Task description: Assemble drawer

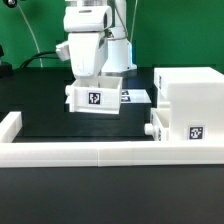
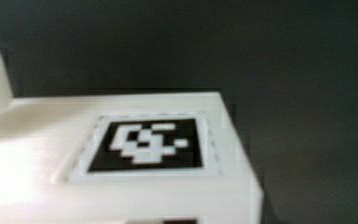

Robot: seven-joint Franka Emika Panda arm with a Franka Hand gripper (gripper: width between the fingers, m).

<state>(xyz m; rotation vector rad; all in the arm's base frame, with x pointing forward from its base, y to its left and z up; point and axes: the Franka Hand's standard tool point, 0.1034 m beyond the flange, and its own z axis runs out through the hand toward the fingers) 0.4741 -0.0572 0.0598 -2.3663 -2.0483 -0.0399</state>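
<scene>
Black covers the counter (image 1: 40, 110), with a green backdrop behind it and a low white wall (image 1: 60, 152) running along its near edge.

Landmark: the large white box (image 1: 192, 105) of the drawer set, standing at the exterior view's right, against the low wall. It carries a black-and-white tag on its front face. One knobbed tray (image 1: 157, 127) is partly inside the box on the side toward the exterior view's left, its small knob showing there.

A second tray (image 1: 95, 92) is held up well apart from the box, toward the exterior view's left, its tagged face toward the camera. Between this tray and the box, farther back, lies the marker board (image 1: 135, 96), flat on the counter.

The white arm comes down over the second tray, and its tool (image 1: 92, 70) reaches into or onto the tray's back part. The fingers are clamped on the tray wall. The wrist view shows only a blurred white tray surface with a tag (image 2: 149, 145), very close.
</scene>
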